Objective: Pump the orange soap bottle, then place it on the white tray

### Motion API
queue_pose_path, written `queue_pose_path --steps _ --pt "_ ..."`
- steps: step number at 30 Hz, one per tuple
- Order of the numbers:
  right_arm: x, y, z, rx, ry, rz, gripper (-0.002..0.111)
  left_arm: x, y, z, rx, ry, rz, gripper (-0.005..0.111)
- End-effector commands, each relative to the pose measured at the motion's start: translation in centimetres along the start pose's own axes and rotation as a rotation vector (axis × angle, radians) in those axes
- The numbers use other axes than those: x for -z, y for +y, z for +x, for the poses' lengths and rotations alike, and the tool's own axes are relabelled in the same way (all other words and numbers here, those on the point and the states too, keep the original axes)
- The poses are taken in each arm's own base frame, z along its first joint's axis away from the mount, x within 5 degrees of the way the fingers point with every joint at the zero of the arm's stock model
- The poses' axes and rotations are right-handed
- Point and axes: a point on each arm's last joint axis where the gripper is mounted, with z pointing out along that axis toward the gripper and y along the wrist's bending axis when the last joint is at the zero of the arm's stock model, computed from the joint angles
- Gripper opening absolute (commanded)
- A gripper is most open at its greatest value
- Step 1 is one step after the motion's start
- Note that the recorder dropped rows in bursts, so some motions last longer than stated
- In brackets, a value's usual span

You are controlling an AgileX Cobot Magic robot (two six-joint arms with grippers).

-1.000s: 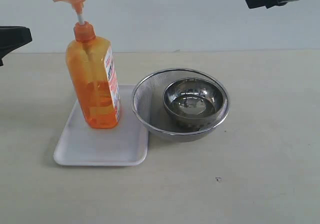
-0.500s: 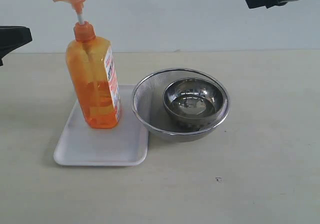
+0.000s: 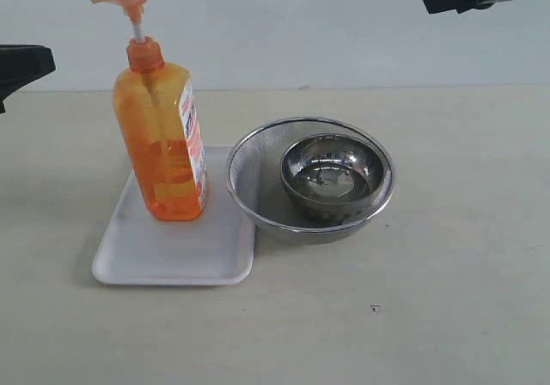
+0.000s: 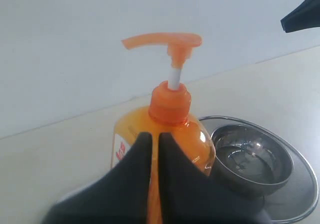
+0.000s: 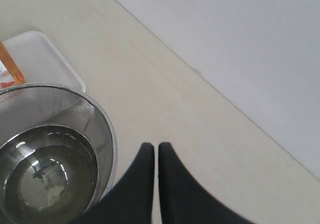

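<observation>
One orange soap bottle [image 3: 160,144] on white tray [image 3: 176,252], red-white label [image 3: 192,140] illegible

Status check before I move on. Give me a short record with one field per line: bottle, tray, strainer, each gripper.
bottle: orange soap bottle stands upright on the white tray, pump head raised
tray: flat on the table, beside the strainer
strainer: mesh strainer with a steel bowl inside it
left gripper: fingers shut, empty, clear of the bottle
right gripper: fingers shut, empty, raised above the table
placement: looks done
</observation>
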Motion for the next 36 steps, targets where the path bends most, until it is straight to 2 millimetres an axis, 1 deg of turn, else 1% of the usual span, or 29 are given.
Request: queue_pose_path --steps 1,6,11,16,23,30,36 --pt "0.5 0.0 -0.2 -0.005 -0.012 0.014 0.000 0.2 0.0 -0.3 0.026 -0.034 -0.018 0.005" --pt "0.5 0.0 -0.2 -0.008 -0.012 0.014 0.000 0.3 0.4 -1.5 0.096 -0.156 -0.062 0.005" --pt "0.5 0.0 -0.2 -0.008 -0.012 0.014 0.000 1.1 -0.3 -3.0 0.033 -0.227 -0.065 0.005" --pt "0.5 0.0 -0.2 -0.008 -0.012 0.014 0.000 2.5 -1.9 -4.9 -0.058 -0.282 -0.072 0.005" --pt "0.5 0.0 -0.2 -0.010 -0.012 0.014 0.000 4.9 -4.9 -7.6 -0.190 -0.364 -0.073 0.005" --pt "0.5 0.0 -0.2 -0.010 -0.012 0.014 0.000 6.7 -7.3 -8.9 -0.299 -0.399 -0.067 0.005" --pt "0.5 0.0 -0.2 -0.010 -0.012 0.014 0.000 7.6 -8.6 -9.3 -0.316 -0.399 -0.048 0.005"
